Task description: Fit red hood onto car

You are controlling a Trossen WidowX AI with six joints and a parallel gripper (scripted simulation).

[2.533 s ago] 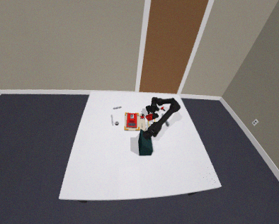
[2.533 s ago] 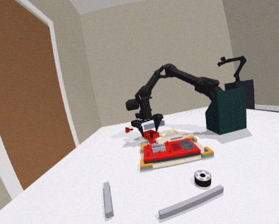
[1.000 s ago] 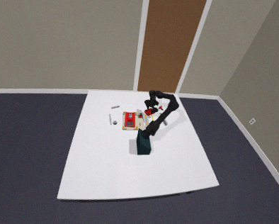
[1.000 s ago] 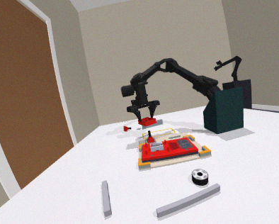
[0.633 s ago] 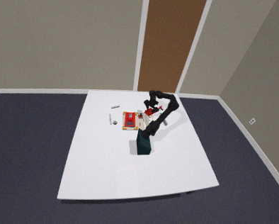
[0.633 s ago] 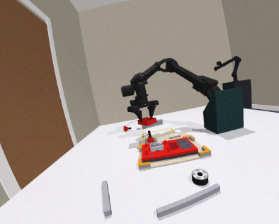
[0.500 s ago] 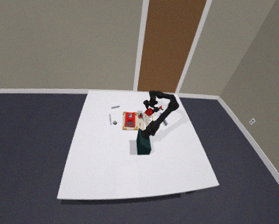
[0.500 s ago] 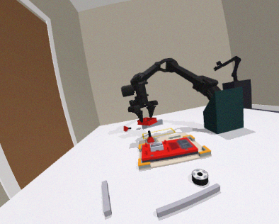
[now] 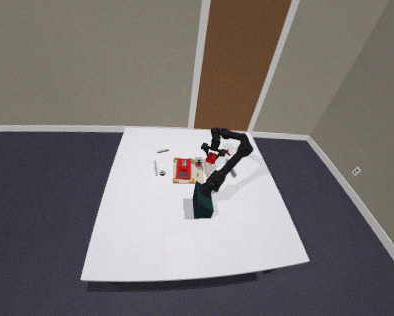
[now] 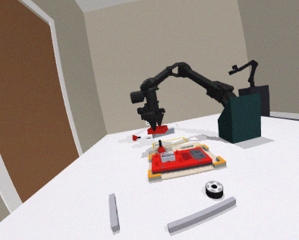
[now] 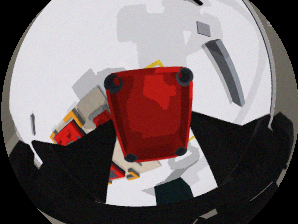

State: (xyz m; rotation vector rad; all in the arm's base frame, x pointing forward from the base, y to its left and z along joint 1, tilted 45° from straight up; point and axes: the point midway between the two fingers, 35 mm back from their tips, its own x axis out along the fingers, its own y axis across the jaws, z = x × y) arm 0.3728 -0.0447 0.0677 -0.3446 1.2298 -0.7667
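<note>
My gripper (image 9: 211, 153) (image 10: 155, 127) is shut on the red hood (image 9: 212, 157) (image 10: 158, 131) (image 11: 152, 112) and holds it a little above the table, behind the car. In the wrist view the hood's flat roof fills the middle, with a dark hole at each corner boss. The red chassis (image 9: 183, 169) (image 10: 181, 160) (image 11: 65, 133) sits in the jig (image 10: 220, 163), with the grey engine block (image 10: 167, 156) on its deck. The pegs are too small to make out.
Two grey bars (image 10: 112, 212) (image 10: 200, 216) and a black wheel (image 10: 213, 188) lie on the near side of the jig. A small red part (image 10: 135, 137) lies left of the hood. A yellow outlined rectangle (image 10: 176, 141) lies behind the jig. The arm's teal base (image 10: 240, 118) (image 9: 203, 202) stands at the right.
</note>
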